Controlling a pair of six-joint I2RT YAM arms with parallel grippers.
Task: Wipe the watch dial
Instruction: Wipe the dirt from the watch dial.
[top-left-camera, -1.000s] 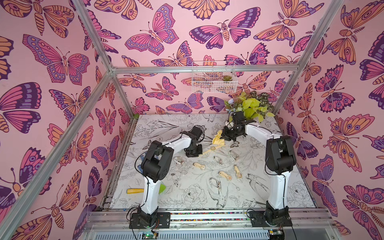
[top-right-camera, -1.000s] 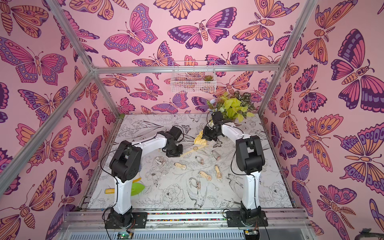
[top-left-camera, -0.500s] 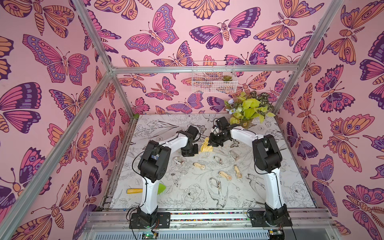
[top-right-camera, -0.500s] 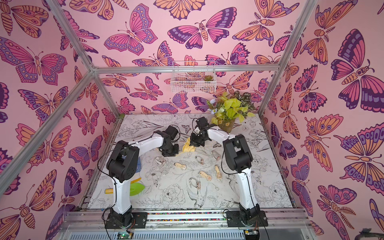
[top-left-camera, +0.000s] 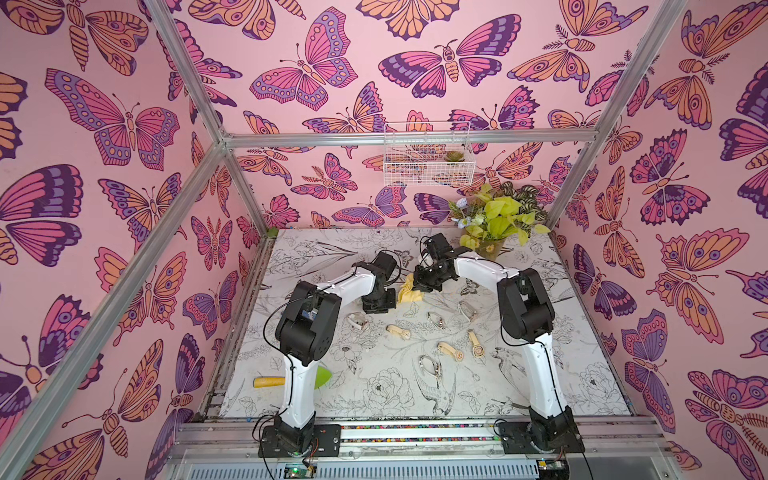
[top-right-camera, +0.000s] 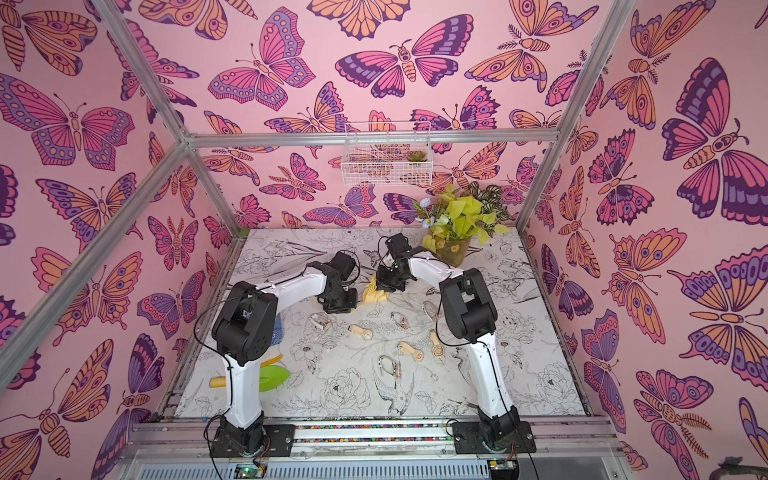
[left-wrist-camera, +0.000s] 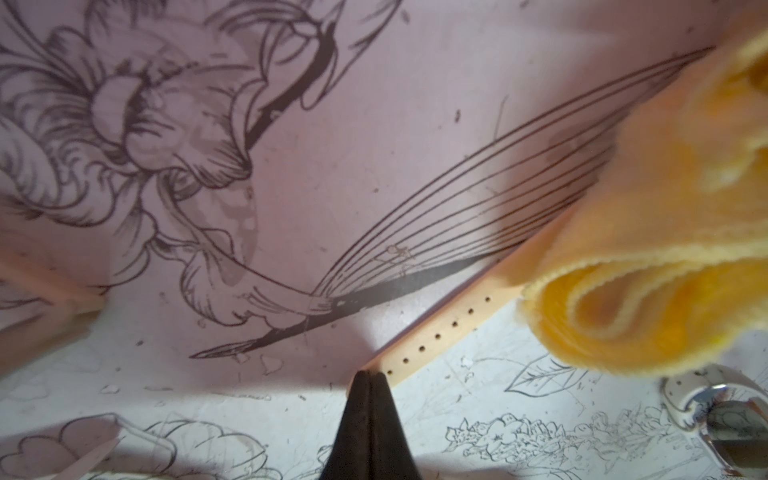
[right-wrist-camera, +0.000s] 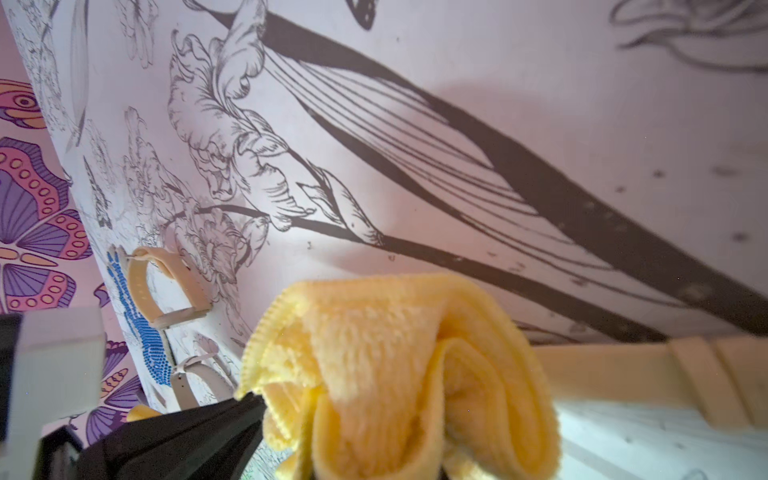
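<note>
Left hand (left-wrist-camera: 369, 380) is sitting low on the counter (left-wrist-camera: 540, 419) w/ its fingertips pressed together, no gap btwn them. The tips are meeting the holed strap end of the cream watch (left-wrist-camera: 440, 332); can't tell whether that end is being pinched or only pinned down. Right hand (top-left-camera: 429, 284) is clamping a bunched yellow cloth (right-wrist-camera: 395, 365), which is hanging down onto the middle of the watch, so the dial is being hidden in both wrist views. The watch is lying flat in the far-middle part of the counter, btwn the two hands, w/ its strap coming out from under the cloth on both sides. The strap half w/ the keeper loops (right-wrist-camera: 706, 374) is showing in the right wrist view. A silver watch case (left-wrist-camera: 723, 415) is lying near the cloth. Closer to the arm bases, other watches are lying scattered & apart from each other, incl. a tan watch (top-left-camera: 399, 331) & a white watch (top-left-camera: 356, 322). A potted plant (top-left-camera: 498, 216) is standing in the far right corner, & a wire basket (top-left-camera: 428, 156) is hanging on the back wall above it.
</note>
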